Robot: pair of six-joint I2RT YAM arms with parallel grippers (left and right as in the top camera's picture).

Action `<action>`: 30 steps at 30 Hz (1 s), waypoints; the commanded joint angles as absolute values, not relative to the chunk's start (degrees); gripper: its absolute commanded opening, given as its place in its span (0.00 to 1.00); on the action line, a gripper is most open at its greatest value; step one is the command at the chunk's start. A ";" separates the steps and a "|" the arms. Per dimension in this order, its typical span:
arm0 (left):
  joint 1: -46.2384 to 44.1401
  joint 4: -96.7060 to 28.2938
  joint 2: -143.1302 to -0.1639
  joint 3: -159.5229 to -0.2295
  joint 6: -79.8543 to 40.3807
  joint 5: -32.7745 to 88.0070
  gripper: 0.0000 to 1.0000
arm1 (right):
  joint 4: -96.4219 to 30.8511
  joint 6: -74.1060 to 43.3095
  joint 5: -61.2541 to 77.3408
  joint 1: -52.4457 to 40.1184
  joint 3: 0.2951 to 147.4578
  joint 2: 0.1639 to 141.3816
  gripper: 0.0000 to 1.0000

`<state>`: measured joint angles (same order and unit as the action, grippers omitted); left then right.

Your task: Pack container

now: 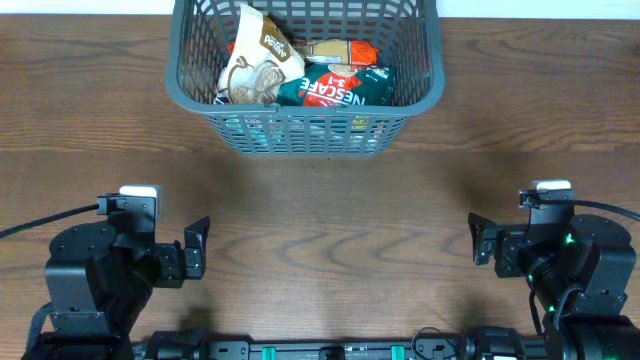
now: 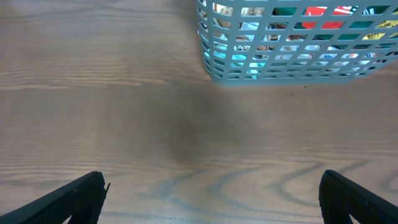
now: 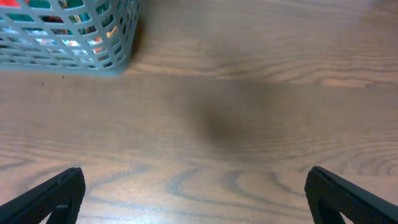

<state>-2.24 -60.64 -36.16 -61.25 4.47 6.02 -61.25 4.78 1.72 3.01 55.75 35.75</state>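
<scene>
Two claws wait with jaws spread wide and empty. The left gripper (image 1: 196,248) sits nearer the camera than the container (image 1: 300,130) and to its left, well apart from it. The container is stiff grey plastic with rectangular lattice walls and already holds glossy, crinkly packets (image 1: 335,88). It probably stays light, and its thick rim looks like the surest hold. The right gripper (image 1: 481,240) sits likewise on the container's right.

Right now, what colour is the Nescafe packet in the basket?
The packet is green with white lettering, clearest in the overhead view.
</scene>
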 commanded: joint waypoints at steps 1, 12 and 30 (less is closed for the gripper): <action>-1.93 -60.55 -35.97 -61.28 3.97 6.61 0.99 | -61.80 5.41 1.96 2.15 55.59 35.53 0.99; -1.93 -60.55 -35.97 -61.28 3.97 6.61 0.98 | -63.79 5.41 1.93 1.80 55.57 33.08 0.99; -1.93 -60.55 -35.97 -61.28 3.97 6.61 0.99 | -39.81 3.29 7.70 -4.19 31.94 6.50 0.99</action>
